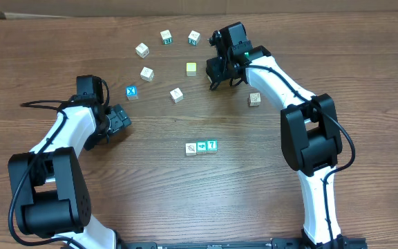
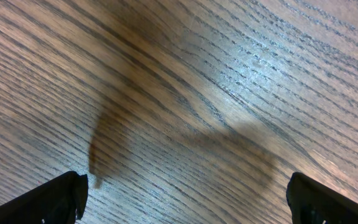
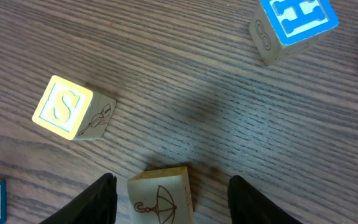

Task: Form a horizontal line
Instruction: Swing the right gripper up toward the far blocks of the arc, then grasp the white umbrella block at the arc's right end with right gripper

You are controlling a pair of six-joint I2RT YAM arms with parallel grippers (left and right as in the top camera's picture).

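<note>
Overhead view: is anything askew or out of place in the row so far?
Slightly. The row holds three cubes and climbs a little toward its right end, so not quite horizontal. In the right wrist view the umbrella cube sits off-centre in the right claw, nearer one finger. Nothing looks damaged.

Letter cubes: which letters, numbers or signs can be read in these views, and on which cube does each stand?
"S": yellow-faced cube, right wrist view.
"H": blue-faced cube, top right of that view.
"X": blue cube, overhead.
"7": teal cube, right end of the short row, overhead.
Umbrella drawing, no text: umbrella cube, bottom edge of the right wrist view.
Marks on the other cubes are too small or cut off to read.
</note>
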